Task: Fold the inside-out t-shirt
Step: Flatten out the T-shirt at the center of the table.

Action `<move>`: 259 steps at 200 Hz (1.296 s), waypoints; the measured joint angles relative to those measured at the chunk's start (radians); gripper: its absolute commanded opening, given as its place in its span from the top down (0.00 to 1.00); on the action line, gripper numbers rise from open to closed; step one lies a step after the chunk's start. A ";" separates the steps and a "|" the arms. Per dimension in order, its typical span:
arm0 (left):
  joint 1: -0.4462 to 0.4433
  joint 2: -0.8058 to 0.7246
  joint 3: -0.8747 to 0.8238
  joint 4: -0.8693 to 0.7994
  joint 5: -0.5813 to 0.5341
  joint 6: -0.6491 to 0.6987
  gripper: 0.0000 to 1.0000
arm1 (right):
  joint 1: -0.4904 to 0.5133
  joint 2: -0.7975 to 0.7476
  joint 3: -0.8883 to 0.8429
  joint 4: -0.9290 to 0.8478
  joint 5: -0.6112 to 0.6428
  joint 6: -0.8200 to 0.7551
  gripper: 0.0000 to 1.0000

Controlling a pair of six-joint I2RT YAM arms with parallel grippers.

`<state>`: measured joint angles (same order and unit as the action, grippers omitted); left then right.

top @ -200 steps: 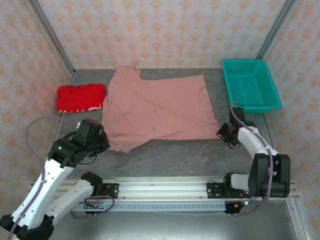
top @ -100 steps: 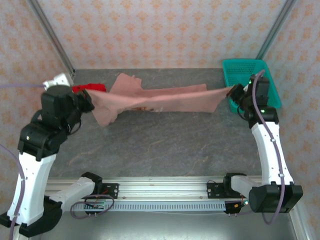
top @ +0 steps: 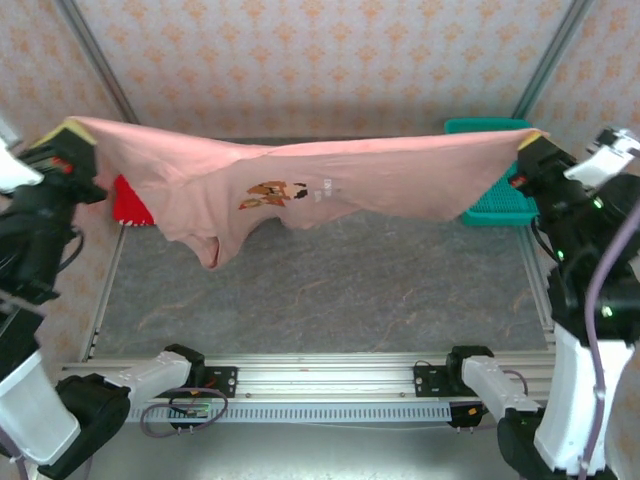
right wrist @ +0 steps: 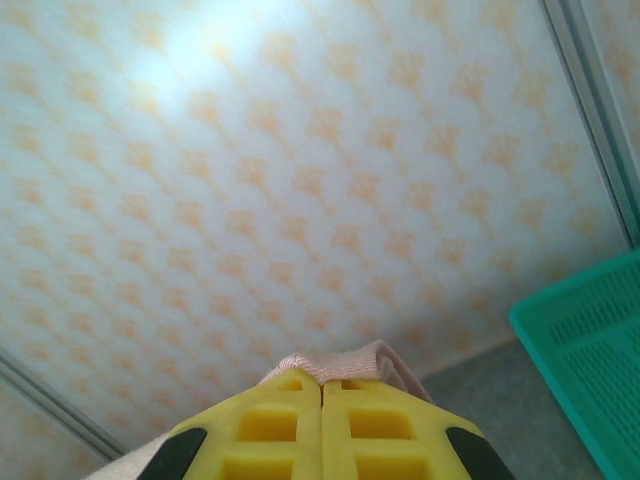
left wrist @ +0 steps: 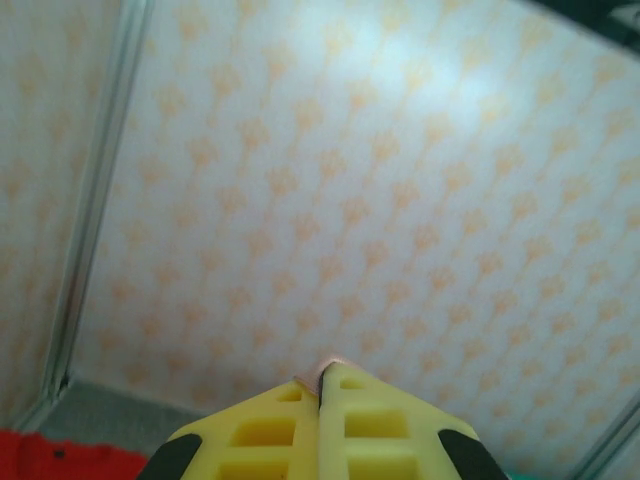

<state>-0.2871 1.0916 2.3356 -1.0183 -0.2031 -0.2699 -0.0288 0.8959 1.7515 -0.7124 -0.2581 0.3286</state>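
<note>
t-shirt [top: 340, 185] is up in the air, strung like a banner between our two hands, well above the table [top: 330, 290]. left hand [top: 72, 133] is pressed together on one corner at the far left; its wrist view gives us just a sliver of pink poking out between the yellow pads [left wrist: 300, 415]. right hand [top: 530, 140] pinches the opposite corner, and its wrist view shows a fold of pink cloth humped over the closed tips. the top edge runs fairly taut with a slight sag. below it the cloth hangs loose, and a bunch droops lowest on the left, near the red garment [top: 130, 207]. the print [top: 265, 193] faces us. the basket [top: 495, 212] sits behind the right end.

we reckon this is the spread-out step: get it flat, then lay it down. to do it well we want both hands level and equally far out, so the edge is straight. we'd lower them together and let the hanging hem touch the table first. then we'd draw the held edge across so the cloth rolls out smooth. watch that left droop, it could tuck under itself. steer the landing away from the red garment and basket. the left grip looks thin, so no hard tugging.
</note>
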 measured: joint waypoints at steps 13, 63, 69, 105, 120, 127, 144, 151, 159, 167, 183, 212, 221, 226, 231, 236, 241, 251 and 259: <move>0.000 0.002 0.087 -0.006 -0.011 0.034 1.00 | 0.000 -0.014 0.079 -0.018 0.000 -0.006 1.00; 0.000 0.064 0.220 -0.006 -0.098 0.150 1.00 | 0.000 -0.007 0.233 -0.045 0.000 -0.030 1.00; 0.000 0.085 0.221 -0.007 -0.108 0.160 1.00 | 0.000 0.000 0.228 -0.046 0.000 -0.034 1.00; 0.001 0.281 0.226 -0.008 -0.159 0.209 1.00 | 0.000 0.097 0.135 -0.047 0.028 -0.056 1.00; 0.011 0.390 0.284 -0.016 -0.172 0.227 1.00 | 0.000 0.174 0.121 -0.047 0.040 -0.063 1.00; 0.016 0.439 0.319 -0.022 -0.173 0.235 1.00 | 0.000 0.206 0.119 -0.045 0.045 -0.064 1.00; 0.024 0.514 0.366 -0.026 -0.172 0.251 1.00 | 0.000 0.284 0.119 -0.045 0.050 -0.065 1.00; 0.026 0.521 0.367 -0.026 -0.172 0.254 1.00 | 0.000 0.303 0.121 -0.047 0.051 -0.064 1.00; 0.026 0.521 0.368 -0.029 -0.172 0.262 1.00 | 0.000 0.317 0.132 -0.055 0.050 -0.065 1.00; 0.026 0.512 0.373 -0.028 -0.171 0.265 1.00 | 0.000 0.325 0.152 -0.063 0.049 -0.064 1.00; 0.026 0.477 0.384 -0.024 -0.167 0.272 1.00 | 0.000 0.326 0.207 -0.073 0.044 -0.064 1.00; 0.026 0.383 0.407 -0.019 -0.146 0.271 1.00 | 0.000 0.295 0.297 -0.074 0.017 -0.064 1.00; 0.026 0.350 0.409 -0.015 -0.139 0.270 1.00 | 0.000 0.278 0.309 -0.077 0.010 -0.063 1.00; 0.026 0.331 0.409 -0.014 -0.133 0.269 1.00 | 0.000 0.267 0.312 -0.078 0.006 -0.061 1.00; 0.026 0.312 0.406 -0.011 -0.127 0.268 1.00 | 0.000 0.254 0.313 -0.082 0.002 -0.061 1.00; 0.026 0.294 0.402 -0.010 -0.121 0.267 1.00 | 0.000 0.241 0.314 -0.088 -0.001 -0.060 1.00; 0.026 0.276 0.397 -0.010 -0.115 0.263 1.00 | 0.000 0.230 0.314 -0.095 -0.005 -0.060 1.00; 0.026 0.240 0.380 -0.010 -0.101 0.258 1.00 | 0.000 0.207 0.314 -0.111 -0.009 -0.060 1.00; 0.026 0.211 0.367 -0.010 -0.090 0.251 1.00 | 0.000 0.190 0.314 -0.124 -0.012 -0.061 1.00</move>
<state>-0.2607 1.3022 2.7029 -1.0286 -0.2935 -0.0185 -0.0288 1.0859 2.0659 -0.8364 -0.2703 0.2680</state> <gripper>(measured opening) 0.043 0.046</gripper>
